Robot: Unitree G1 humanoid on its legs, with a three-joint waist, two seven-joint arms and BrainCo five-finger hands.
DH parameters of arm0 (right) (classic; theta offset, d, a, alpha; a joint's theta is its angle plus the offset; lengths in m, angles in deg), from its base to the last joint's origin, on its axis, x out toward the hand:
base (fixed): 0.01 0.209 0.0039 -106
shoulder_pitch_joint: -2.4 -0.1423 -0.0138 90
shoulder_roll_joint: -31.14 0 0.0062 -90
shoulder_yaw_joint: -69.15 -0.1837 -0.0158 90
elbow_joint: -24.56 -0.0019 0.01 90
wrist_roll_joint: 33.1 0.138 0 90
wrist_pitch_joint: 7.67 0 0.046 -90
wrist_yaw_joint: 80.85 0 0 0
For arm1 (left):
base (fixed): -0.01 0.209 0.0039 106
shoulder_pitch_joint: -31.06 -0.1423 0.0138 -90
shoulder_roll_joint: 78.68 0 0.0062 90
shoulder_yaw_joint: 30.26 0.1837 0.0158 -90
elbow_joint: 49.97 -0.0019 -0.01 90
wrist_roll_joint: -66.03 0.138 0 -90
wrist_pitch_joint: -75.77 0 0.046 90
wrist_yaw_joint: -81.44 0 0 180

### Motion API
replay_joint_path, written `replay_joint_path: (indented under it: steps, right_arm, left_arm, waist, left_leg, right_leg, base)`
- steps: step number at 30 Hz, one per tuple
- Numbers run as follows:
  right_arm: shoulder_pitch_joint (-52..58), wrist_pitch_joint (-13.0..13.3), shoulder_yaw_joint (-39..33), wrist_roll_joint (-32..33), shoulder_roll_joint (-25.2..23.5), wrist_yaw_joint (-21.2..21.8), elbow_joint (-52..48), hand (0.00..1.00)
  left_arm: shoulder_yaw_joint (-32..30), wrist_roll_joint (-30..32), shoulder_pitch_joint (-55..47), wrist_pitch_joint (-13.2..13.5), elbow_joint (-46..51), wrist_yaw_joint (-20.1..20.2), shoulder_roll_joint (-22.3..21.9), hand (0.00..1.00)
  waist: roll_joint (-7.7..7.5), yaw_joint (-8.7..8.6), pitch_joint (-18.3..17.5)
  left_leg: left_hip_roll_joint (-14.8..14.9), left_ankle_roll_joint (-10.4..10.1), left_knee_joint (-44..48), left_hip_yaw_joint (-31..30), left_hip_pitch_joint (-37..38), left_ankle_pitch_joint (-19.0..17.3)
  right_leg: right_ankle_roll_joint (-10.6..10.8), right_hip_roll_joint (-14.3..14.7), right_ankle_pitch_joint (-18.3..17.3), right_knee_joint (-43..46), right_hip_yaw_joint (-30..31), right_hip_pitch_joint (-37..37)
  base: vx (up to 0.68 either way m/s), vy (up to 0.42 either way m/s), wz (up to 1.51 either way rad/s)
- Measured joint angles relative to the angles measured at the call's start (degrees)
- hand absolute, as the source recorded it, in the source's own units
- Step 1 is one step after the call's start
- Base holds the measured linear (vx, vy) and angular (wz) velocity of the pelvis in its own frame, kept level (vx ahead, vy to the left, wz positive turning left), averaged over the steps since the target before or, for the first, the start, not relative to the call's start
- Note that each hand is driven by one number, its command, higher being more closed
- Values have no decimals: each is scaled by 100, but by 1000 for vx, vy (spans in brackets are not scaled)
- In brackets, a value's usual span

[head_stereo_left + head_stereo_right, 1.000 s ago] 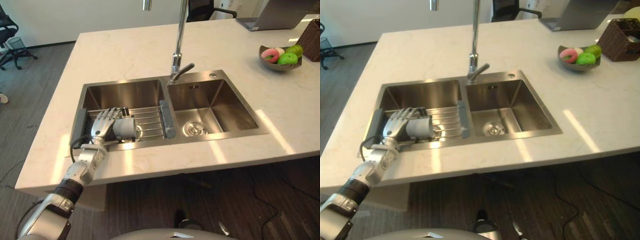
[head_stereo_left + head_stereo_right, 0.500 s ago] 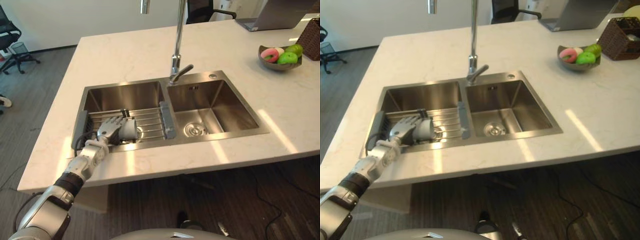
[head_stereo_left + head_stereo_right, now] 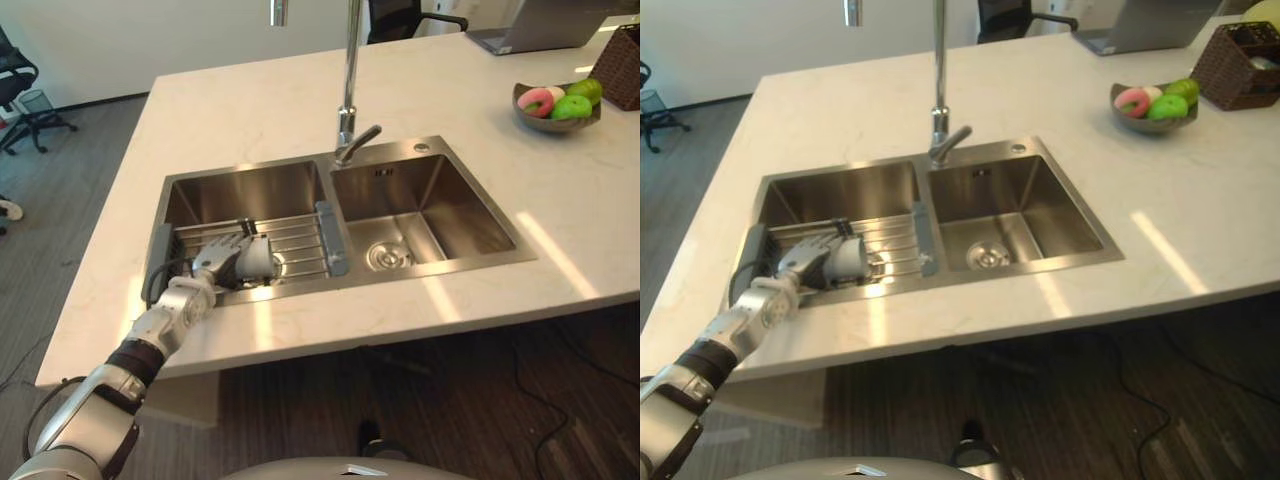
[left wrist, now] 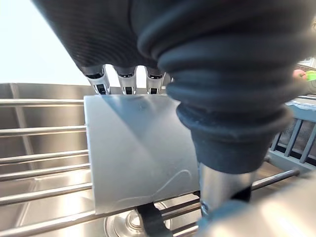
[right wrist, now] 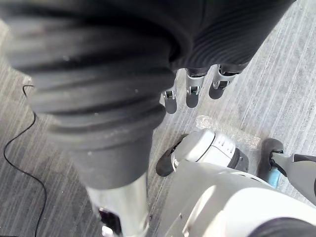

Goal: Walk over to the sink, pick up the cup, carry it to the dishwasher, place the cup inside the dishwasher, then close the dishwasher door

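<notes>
Lying on its side on the steel wire rack (image 3: 300, 238) in the left basin of the stainless double sink (image 3: 470, 215), lower left of the left eye view, the pale grey cylindrical cup (image 3: 258, 262) sits within the open left hand (image 3: 220, 257), fingers over its far side and thumb on the near side. Its long axis seems to run along the bars, crosswise to the fingers. The fingertips are hidden behind the cup and its mouth is hard to make out; the right hand (image 5: 192, 91) hangs slack-fingered above grey floor.

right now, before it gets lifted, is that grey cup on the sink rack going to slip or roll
The cup is probably rigid and fairly light: it looks like a plain, smooth-walled tumbler. It lies on its side across the rack bars, so it could roll. The smooth wall may be slippery, and the left robot hand around it is still open.
</notes>
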Motion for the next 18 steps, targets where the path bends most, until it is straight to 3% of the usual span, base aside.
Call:
replay_joint_path:
  steps: [5,10,11,18]
  right_arm:
    - [10,108,-3,5,8,-11,0,0]
    - [0,173,-5,5,-37,-14,1,0]
    - [0,173,-10,5,-38,-17,1,0]
    - [9,209,-61,5,-40,-37,-1,0]
  left_arm:
    - [63,-534,321,31,-109,1125,-11,0]
    - [187,-740,461,31,-109,1230,-82,0]
    - [186,-740,476,-3,-108,1230,-102,100]
    - [186,-738,503,-9,-104,1269,-130,100]
  waist:
    - [146,-185,70]
    - [194,-285,121]
    - [179,-297,131]
    - [193,-344,160]
  left_leg:
    - [19,-15,22,144,86,-13]
    - [9,-23,22,147,119,-18]
    - [13,-22,23,147,120,-18]
    - [32,-60,32,147,116,-96]
  right_leg:
    - [-29,35,25,1,139,-37]
    - [-9,38,10,0,168,-18]
    - [-8,33,7,0,167,-17]
    - [31,34,-40,-2,156,-23]
  base:
    - [51,20,-16]
    - [16,5,-4]
    - [-39,-5,1]
    - [-45,-10,1]
